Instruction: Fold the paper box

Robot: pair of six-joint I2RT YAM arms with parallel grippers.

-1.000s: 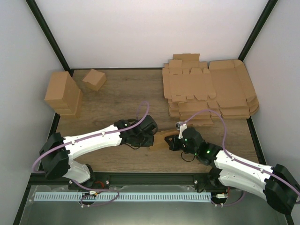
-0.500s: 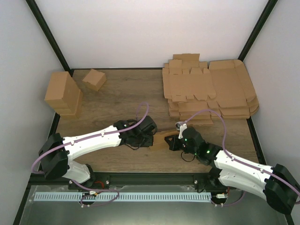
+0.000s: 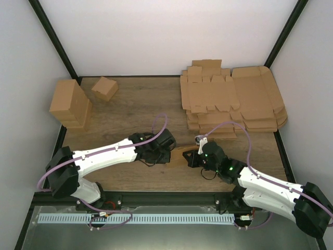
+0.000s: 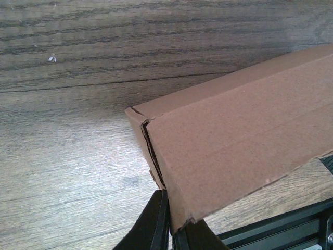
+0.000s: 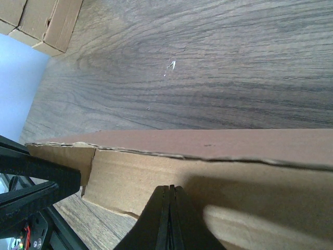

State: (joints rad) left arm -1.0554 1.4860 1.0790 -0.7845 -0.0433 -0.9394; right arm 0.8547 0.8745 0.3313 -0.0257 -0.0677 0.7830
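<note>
The paper box is a partly folded brown carton lying low over the table between my two grippers. In the left wrist view it fills the right side as a long closed panel with a seam at its near corner. My left gripper pinches the bottom corner of that end, with cardboard running down between its black fingers. My right gripper is at the other end. Its fingertips are shut tight together and rest against the box's inner wall, with nothing between them.
A pile of large flat die-cut sheets lies at the back right. A tall cardboard block and a small folded box stand at the back left. The black frame rail runs along the near edge.
The left arm has crept very slightly to the right. The box and the right arm look unmoved, and both grippers stay shut.
</note>
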